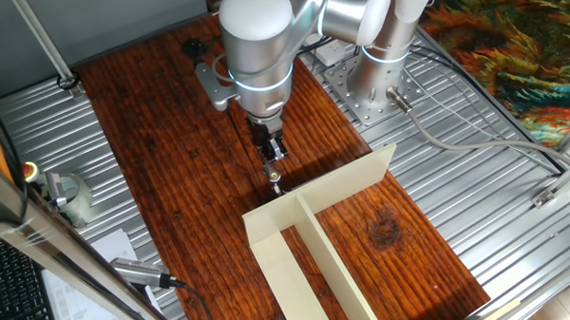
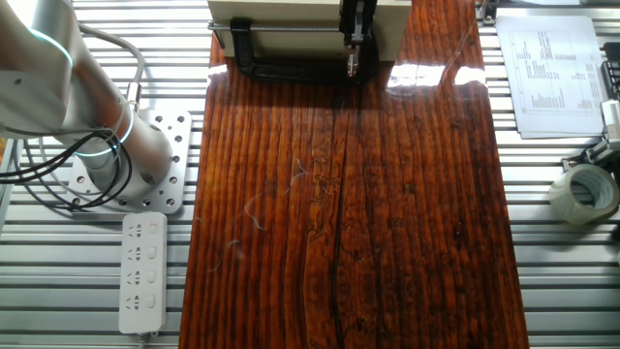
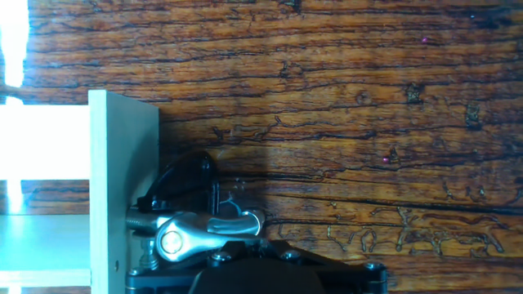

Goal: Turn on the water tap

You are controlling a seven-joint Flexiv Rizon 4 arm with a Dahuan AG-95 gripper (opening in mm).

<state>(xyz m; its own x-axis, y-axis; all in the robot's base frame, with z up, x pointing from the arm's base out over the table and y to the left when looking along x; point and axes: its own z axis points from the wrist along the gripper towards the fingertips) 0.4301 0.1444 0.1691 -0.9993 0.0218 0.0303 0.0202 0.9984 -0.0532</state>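
Top edge of the wood counter (image 2: 349, 213) has a black C-clamp (image 2: 291, 66) lying right against the cream divider wall (image 2: 281, 12). The hand (image 2: 355, 39) hangs at the clamp's right end, over something small and silvery. Tape roll (image 2: 584, 192) and power strip (image 2: 142, 271) sit off the sides.

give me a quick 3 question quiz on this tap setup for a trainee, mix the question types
1. True or false: the water tap stands out in the middle of the wooden table, far from the cream divider wall.
2. Multiple choice: in the fixed views, the gripper is A) directly above the tap, B) over the power strip, C) beside the tape roll.
3. Fill in: the black ____ lies on the table at the divider's edge.

Key: 1 false, it sits right beside the wall; 2 A; 3 C-clamp.
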